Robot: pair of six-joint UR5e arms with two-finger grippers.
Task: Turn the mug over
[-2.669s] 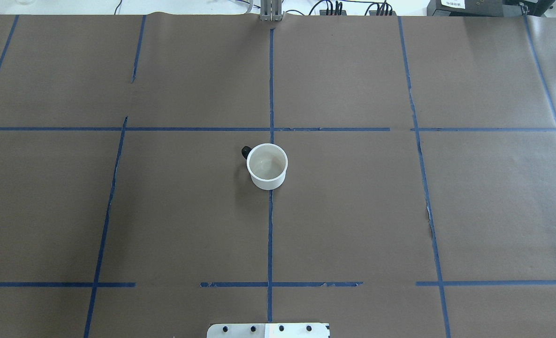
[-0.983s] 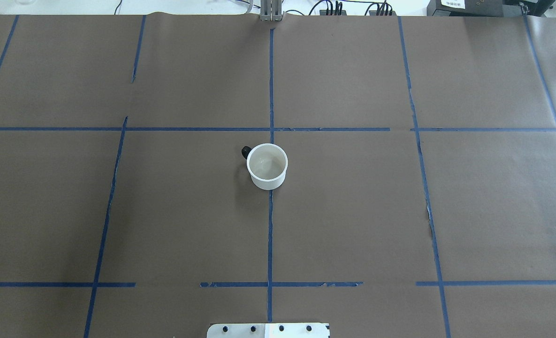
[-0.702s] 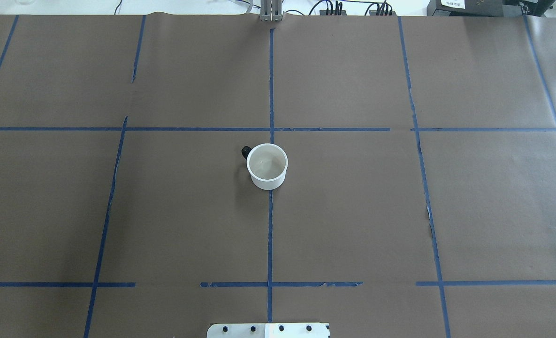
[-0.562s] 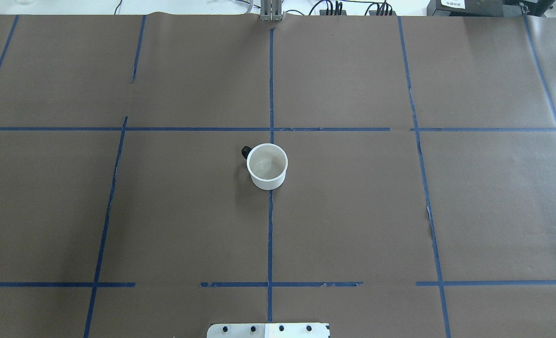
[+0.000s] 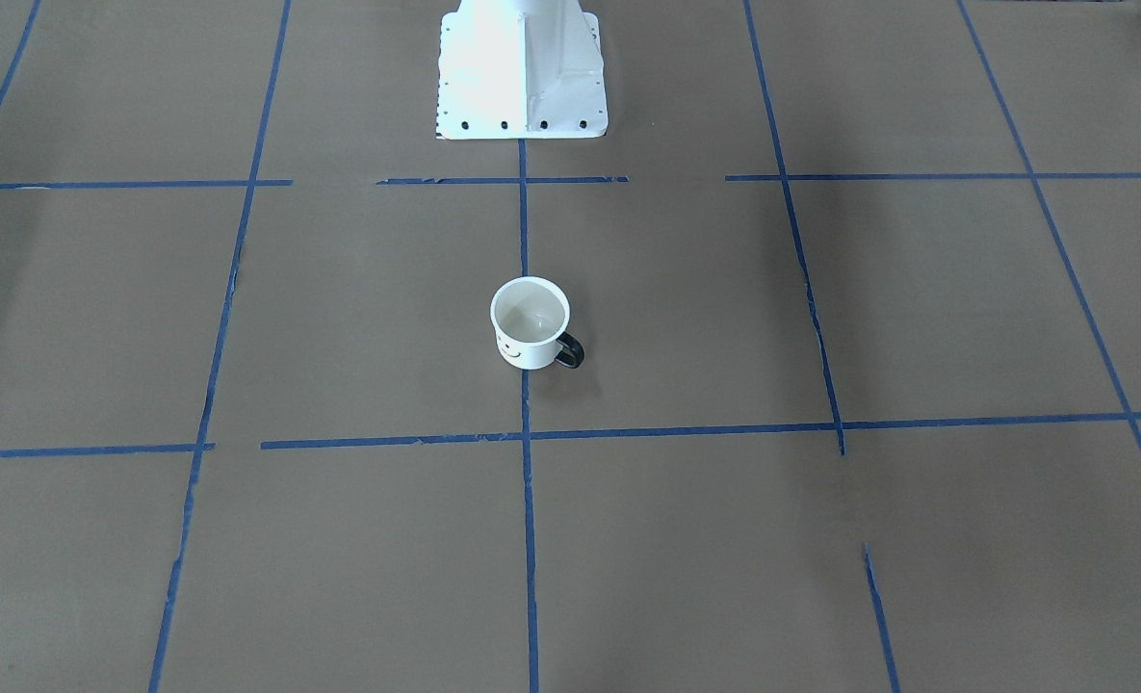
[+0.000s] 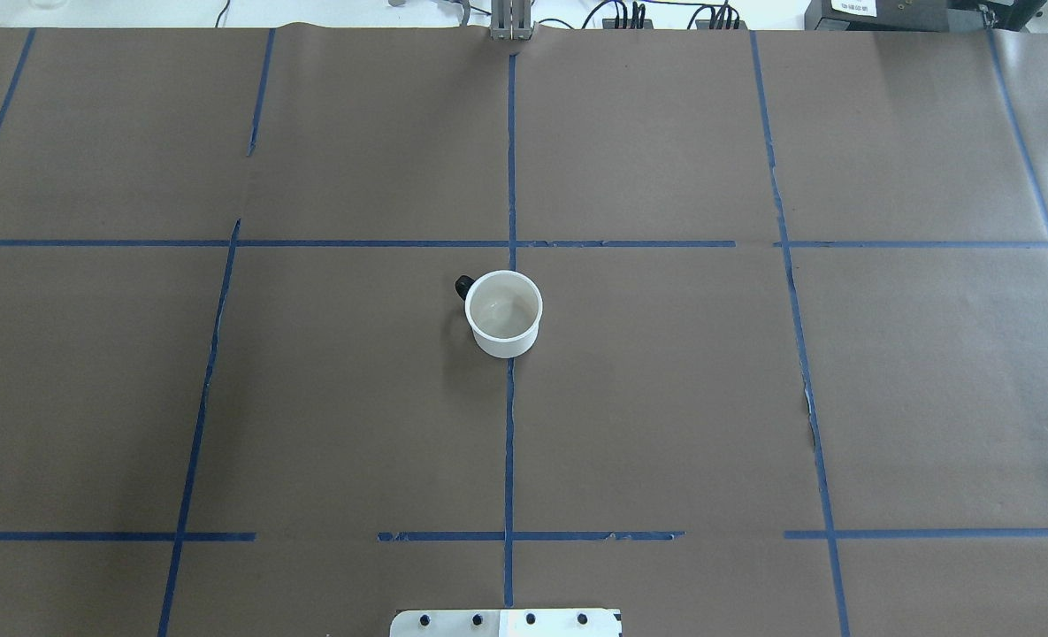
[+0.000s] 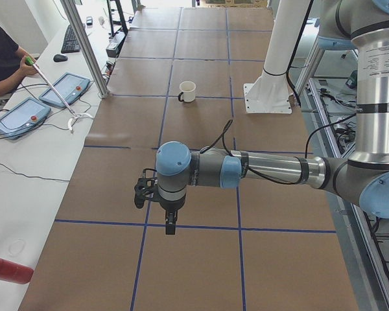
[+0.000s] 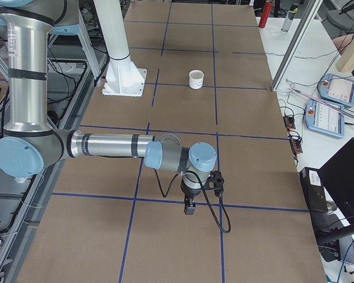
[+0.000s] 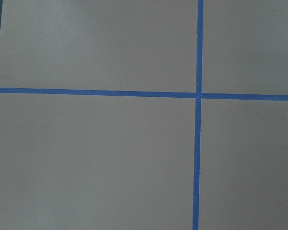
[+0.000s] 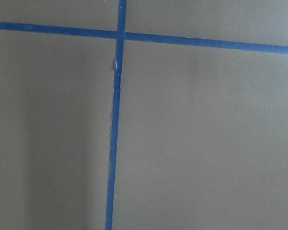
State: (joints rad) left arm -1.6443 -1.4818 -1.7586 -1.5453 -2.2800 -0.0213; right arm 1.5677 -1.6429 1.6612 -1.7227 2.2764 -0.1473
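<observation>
The white mug (image 6: 503, 314) stands upright, mouth up, at the table's middle on the blue centre tape line. Its black handle (image 6: 463, 285) points far-left in the overhead view. The front-facing view (image 5: 530, 322) shows part of its smiley face. It also shows in the side views (image 7: 187, 91) (image 8: 196, 79). My left gripper (image 7: 169, 223) hangs pointing down over the table, far from the mug. My right gripper (image 8: 189, 206) does the same at the other end. Neither holds anything visible, and I cannot tell whether they are open or shut.
The brown table cover carries a blue tape grid (image 6: 510, 159). The white robot base (image 5: 520, 67) stands at the near edge behind the mug. A metal post (image 7: 84, 48), teach pendants (image 7: 65, 89) and an operator (image 7: 3, 55) are along the far side.
</observation>
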